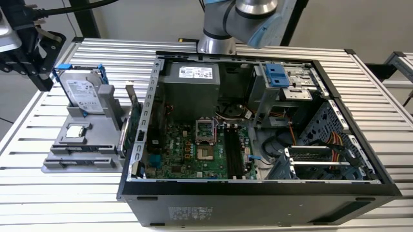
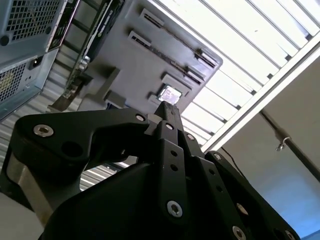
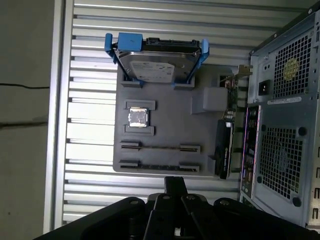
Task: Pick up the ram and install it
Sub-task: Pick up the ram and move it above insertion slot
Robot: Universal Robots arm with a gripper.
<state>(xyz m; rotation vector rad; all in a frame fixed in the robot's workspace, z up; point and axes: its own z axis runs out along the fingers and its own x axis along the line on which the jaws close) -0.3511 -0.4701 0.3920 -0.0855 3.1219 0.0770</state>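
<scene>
Hand [image 1: 44, 84] [image 3: 175, 181]: fingers together, gripping nothing, held high over the slatted bench [image 1: 361, 87] at the exterior view's left, pointing down towards the grey parts holder [image 3: 165, 120]. Ram [image 3: 160, 147]: thin strip seen edge-on, standing in a holder slot, apart from the hand. Open computer case [image 1: 258, 193]: just beside the holder.

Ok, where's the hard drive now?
The hard drive stands upright on the grey holder, on the exterior view's left of the computer case.
</scene>
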